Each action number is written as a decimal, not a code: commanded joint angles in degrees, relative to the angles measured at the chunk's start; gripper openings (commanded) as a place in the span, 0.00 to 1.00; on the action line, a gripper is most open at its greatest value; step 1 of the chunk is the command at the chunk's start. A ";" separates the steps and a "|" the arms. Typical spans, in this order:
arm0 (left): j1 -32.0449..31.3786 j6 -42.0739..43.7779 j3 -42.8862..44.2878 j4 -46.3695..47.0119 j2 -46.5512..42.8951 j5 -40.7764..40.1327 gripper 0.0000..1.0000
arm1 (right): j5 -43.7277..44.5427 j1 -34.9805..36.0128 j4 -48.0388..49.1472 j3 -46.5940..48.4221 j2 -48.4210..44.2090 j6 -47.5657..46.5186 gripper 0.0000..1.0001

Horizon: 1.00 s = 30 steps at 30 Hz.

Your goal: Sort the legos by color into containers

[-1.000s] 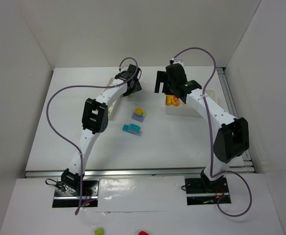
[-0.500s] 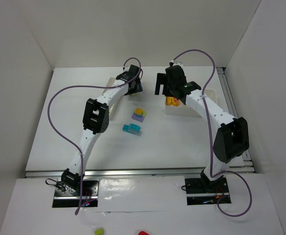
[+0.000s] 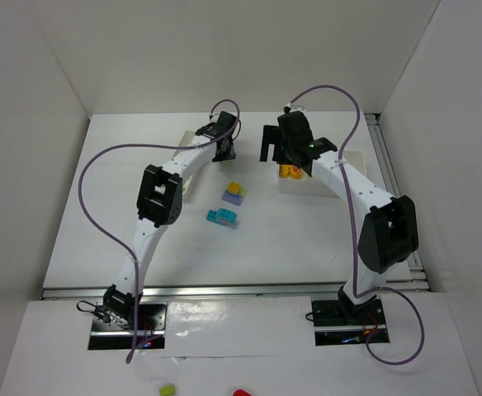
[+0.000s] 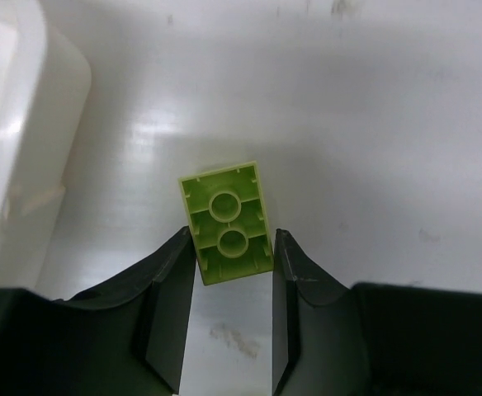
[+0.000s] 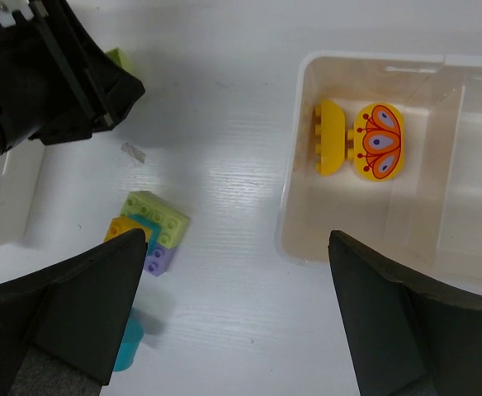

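A pale green lego (image 4: 227,223) lies studs-down on the table, and my left gripper (image 4: 233,247) is shut on its near end, one finger against each long side. From above, that gripper (image 3: 224,151) sits at the back, beside the left container (image 3: 189,188). My right gripper (image 5: 237,247) hangs open and empty over bare table, between a stack of green, cyan, orange and purple legos (image 5: 146,231) and the right container (image 5: 295,165). From above, the right gripper (image 3: 282,157) is at that container's left end. A cyan lego (image 3: 222,218) lies in front of the stack (image 3: 235,194).
The right container (image 3: 319,183) holds a yellow brick (image 5: 330,136) and a yellow piece with an orange butterfly print (image 5: 379,140). The left container's rounded rim (image 4: 55,99) lies just left of the held brick. White walls enclose the table on three sides.
The left gripper has barely shifted and its jaws have narrowed onto the pale green brick. The right arm has barely moved.
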 commanded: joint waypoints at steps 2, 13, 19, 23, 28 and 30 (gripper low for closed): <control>-2.73 3.43 -6.72 -1.58 -9.55 2.71 0.18 | -0.28 0.63 1.32 -0.25 0.28 -0.11 0.98; 0.95 1.59 -29.83 -8.09 -34.86 0.78 0.08 | -0.90 0.63 0.26 0.27 -0.95 -0.11 0.98; 7.72 0.36 -40.74 -7.30 -39.36 2.70 0.09 | -1.42 1.77 -0.35 0.27 -0.95 -0.11 0.98; 10.35 -0.16 -42.07 -5.89 -37.52 3.76 0.10 | -1.42 2.83 -0.87 0.27 -0.95 -0.11 0.98; 11.41 -1.21 -42.07 -5.89 -35.58 3.24 0.20 | -1.42 3.97 -0.88 -0.25 -0.43 0.41 0.98; 11.94 -0.70 -41.46 -5.89 -34.97 3.24 0.32 | -1.42 4.50 -0.88 -0.25 -0.42 0.41 0.98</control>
